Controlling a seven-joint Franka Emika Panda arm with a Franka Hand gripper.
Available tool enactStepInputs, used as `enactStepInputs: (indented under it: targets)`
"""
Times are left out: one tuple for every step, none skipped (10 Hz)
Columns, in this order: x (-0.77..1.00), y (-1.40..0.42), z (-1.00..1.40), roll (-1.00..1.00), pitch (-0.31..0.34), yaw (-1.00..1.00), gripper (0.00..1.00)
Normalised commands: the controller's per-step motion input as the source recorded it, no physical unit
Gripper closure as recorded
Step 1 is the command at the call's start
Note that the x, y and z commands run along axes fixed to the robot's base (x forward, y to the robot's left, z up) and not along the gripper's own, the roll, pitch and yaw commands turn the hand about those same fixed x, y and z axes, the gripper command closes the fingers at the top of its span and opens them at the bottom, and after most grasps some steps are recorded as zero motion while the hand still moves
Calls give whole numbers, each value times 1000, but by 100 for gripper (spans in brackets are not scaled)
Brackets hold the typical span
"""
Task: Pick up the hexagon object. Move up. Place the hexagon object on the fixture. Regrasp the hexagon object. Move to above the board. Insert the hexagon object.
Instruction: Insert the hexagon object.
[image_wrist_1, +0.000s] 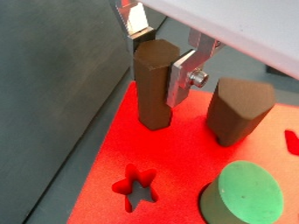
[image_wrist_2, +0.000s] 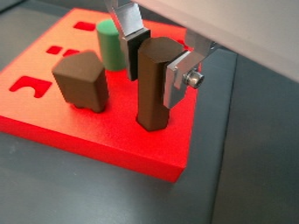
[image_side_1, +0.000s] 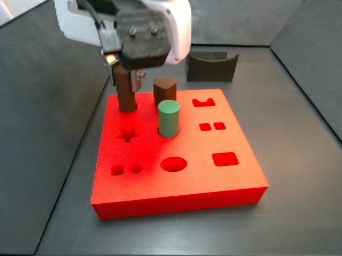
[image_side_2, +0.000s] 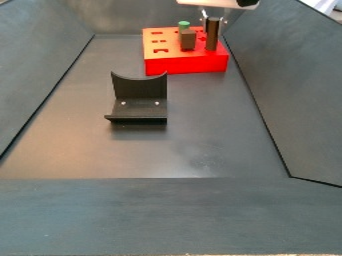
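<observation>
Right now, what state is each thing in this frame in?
pincer: over the board's corner, shut on the hexagon object.
hexagon object: upright, lower end in the board.
stouter brown peg: standing in the board.
green cylinder: upright in the board.
board: flat, several holes open.
fixture: empty.

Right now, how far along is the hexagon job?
Pickup, fixture stop and regrasp look done: the fixture stands bare and the gripper is shut on the hexagon over the board. In hand: the insertion, with the peg upright and its lower end at the board's surface near a corner. Left: seating it fully and letting go.
</observation>
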Motion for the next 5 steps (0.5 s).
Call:
enactStepInputs:
  targets:
    - [-206, 0, -734, 333, -44, 57, 100]
    - [-29, 0, -186, 71, -76, 0, 100]
    - [0, 0, 0, 0, 20, 0, 100]
    - [-134, 29, -34, 60, 4, -83, 100]
    - [0, 0, 0, 0, 0, 0, 100]
